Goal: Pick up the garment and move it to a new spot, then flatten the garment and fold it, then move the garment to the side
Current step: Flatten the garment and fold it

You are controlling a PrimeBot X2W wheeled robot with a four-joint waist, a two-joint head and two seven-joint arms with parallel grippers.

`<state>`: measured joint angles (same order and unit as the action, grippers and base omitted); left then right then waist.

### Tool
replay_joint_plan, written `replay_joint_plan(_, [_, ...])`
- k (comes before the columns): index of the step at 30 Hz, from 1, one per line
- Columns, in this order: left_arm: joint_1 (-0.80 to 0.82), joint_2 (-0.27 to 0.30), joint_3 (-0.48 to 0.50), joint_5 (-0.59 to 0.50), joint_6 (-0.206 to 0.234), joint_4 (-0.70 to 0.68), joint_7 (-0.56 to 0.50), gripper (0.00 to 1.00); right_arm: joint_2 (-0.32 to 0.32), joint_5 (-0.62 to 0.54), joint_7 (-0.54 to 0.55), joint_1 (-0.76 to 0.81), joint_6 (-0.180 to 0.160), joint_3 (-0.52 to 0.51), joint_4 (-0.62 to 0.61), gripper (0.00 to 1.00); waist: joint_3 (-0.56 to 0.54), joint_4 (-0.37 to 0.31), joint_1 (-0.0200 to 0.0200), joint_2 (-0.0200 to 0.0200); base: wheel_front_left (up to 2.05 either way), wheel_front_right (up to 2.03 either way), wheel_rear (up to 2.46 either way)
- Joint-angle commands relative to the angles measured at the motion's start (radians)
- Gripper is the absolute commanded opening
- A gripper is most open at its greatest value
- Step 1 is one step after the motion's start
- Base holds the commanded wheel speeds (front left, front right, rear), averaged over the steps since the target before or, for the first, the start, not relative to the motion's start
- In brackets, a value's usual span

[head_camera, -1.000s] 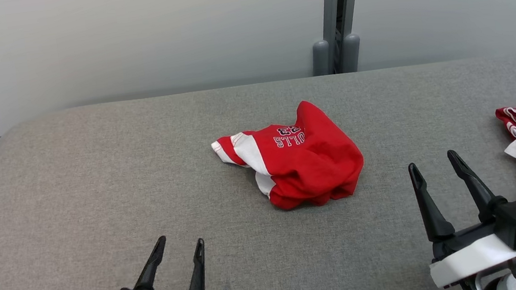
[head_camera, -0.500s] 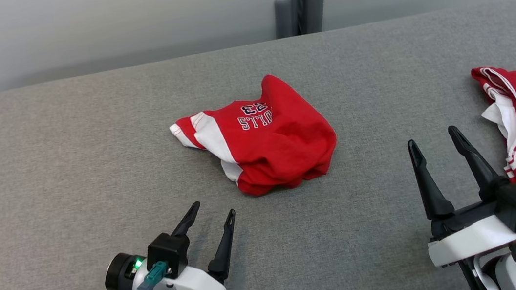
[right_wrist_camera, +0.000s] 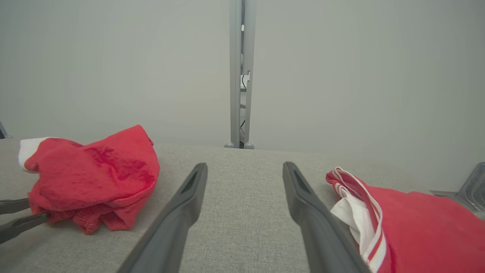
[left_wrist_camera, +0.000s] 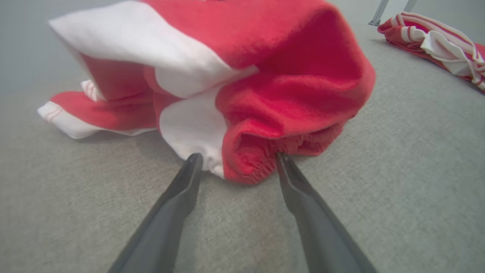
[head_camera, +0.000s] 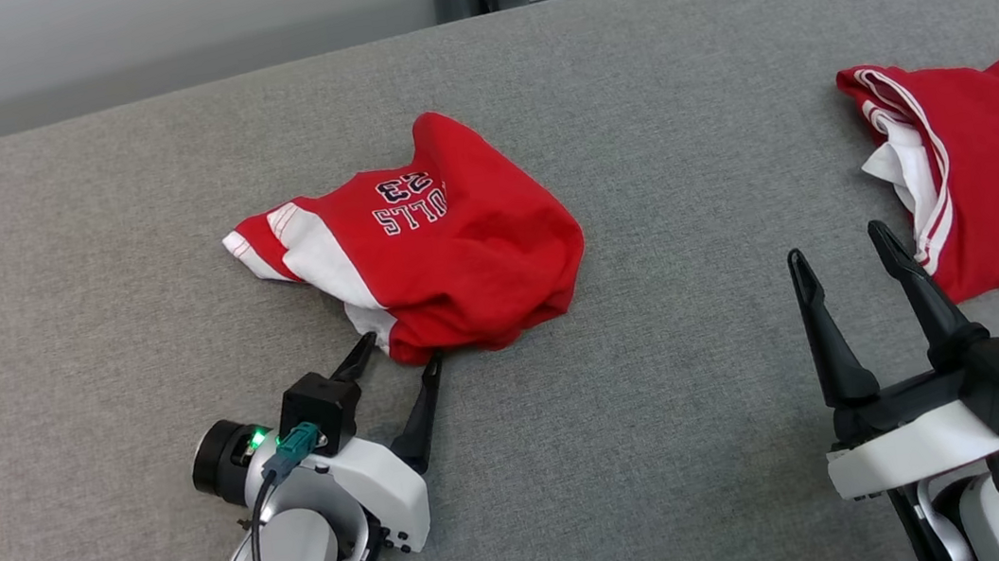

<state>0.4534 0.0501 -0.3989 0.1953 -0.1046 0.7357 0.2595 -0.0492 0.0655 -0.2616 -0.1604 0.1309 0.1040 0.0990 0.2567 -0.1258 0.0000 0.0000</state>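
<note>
Two open jaws of the left gripper (head_camera: 402,349) bracket the garment (head_camera: 456,238) hem; a shallow closure may catch one layer, so fabric slips on lifting

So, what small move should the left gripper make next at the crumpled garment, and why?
Probably close the left gripper: its open fingers straddle the near edge of the crumpled garment, which lies unlifted on the grey table, so a grip looks ready.
</note>
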Motion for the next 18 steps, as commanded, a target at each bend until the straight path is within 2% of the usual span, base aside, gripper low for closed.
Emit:
replay_joint_plan(1, [0.017, 0.003, 0.001, 0.014, -0.005, 0.010, 0.004, 0.48, -0.004, 0.000, -0.005, -0.013, 0.000, -0.004, -0.006, 1.00, 0.005, -0.008, 0.0000, 0.0000, 0.00, 0.00, 0.00])
replay_joint_plan(2, [0.020, 0.004, 0.001, 0.019, -0.007, 0.016, 0.005, 0.00, -0.004, 0.002, -0.005, -0.012, 0.000, -0.005, -0.006, 1.00, 0.005, -0.010, 0.0000, 0.0000, 0.00, 0.00, 0.00])
replay_joint_plan(12, [0.001, 0.003, 0.006, 0.043, -0.009, -0.038, 0.006, 0.00, -0.004, 0.005, -0.005, -0.002, 0.000, -0.013, 0.002, 1.00, -0.015, 0.021, 0.0000, 0.0000, 0.00, 0.00, 0.00])
replay_joint_plan(18, [-0.049, 0.020, 0.077, 0.064, 0.019, -0.129, 0.006, 0.00, -0.004, 0.013, -0.005, 0.008, 0.000, -0.011, 0.015, 1.00, -0.056, 0.068, 0.0000, 0.0000, 0.00, 0.00, 0.00])
